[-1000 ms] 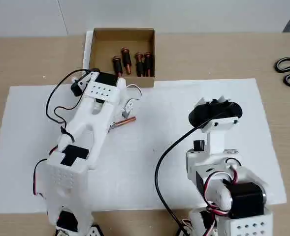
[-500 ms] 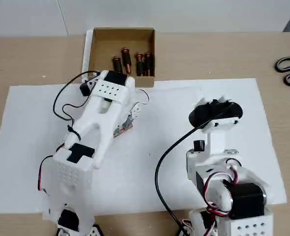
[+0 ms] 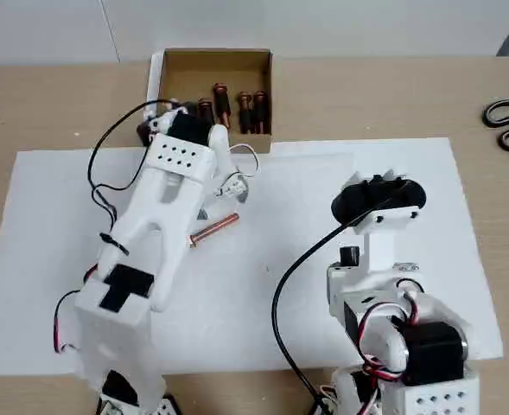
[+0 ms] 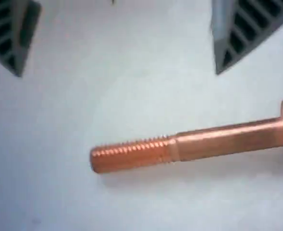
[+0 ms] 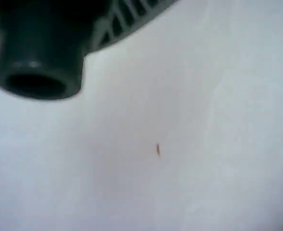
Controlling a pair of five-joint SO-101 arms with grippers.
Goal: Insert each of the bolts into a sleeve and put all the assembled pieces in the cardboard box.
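From above, the cardboard box (image 3: 178,91) sits at the far edge of the counter (image 3: 366,95), just past the white sheet (image 3: 55,216). Four assembled pieces (image 3: 237,108) already lie inside it. The left arm (image 3: 163,194) stretches toward the box with its left jaws hanging just above the sheet. One loose bolt (image 3: 214,229) lies flat on the sheet just beside them, close to the box, untouched by either arm. The right arm (image 3: 375,251) is folded back on its own side, well apart from the bolt. A pair of scissors (image 3: 506,124) rests at the counter's far right edge.

Through the left wrist camera, the left jaws are spread wide and hold nothing. The bolt (image 4: 189,147) lies crosswise on the sheet, off their tips and not between them. We judge the wide spread is there to take the shank across its width once the tips come down around it.

Through the right wrist camera, a dark sleeve (image 5: 38,72) hangs above the sheet (image 5: 179,144) with its open bore facing outward. The right jaws appear closed on it, though their grip itself is hidden. We take it the sleeve is held off the sheet like this so the bolt can be pushed into its bore.
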